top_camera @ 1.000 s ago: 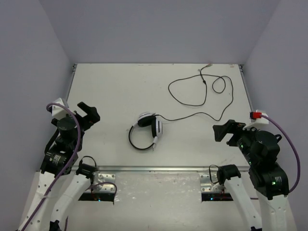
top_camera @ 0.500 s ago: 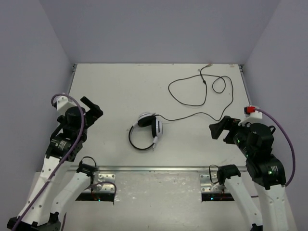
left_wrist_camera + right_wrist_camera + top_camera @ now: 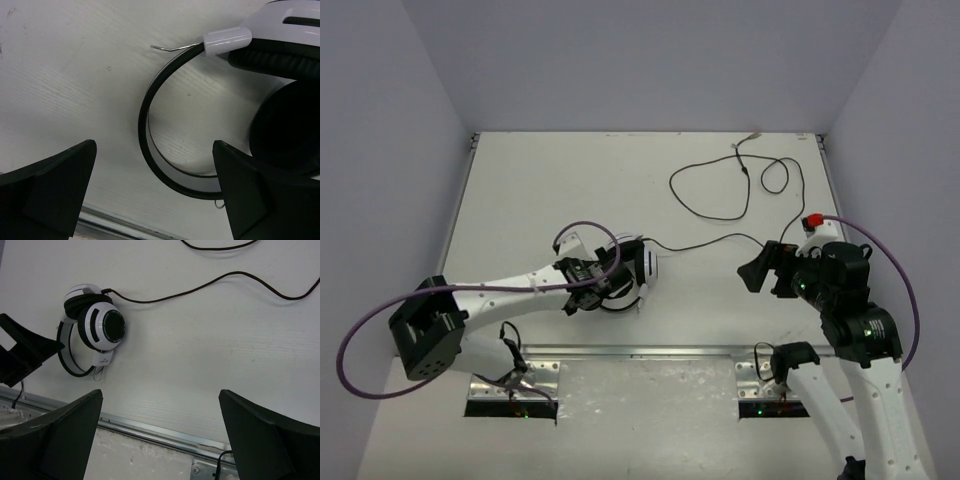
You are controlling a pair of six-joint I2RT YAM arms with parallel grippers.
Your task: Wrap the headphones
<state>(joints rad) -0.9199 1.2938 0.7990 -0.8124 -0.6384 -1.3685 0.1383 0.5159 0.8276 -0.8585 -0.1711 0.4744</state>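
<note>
Grasp approach: the headband (image 3: pixel 144 120) of the headphones (image 3: pixel 638 262) is framed by the spread left gripper (image 3: pixel 154 165). The right gripper (image 3: pixel 757 272) is held parted, well apart. Closure on the band is judged next.

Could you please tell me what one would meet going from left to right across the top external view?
left arm's black joint → headphones → cord's big loop → right arm's fingers
</note>
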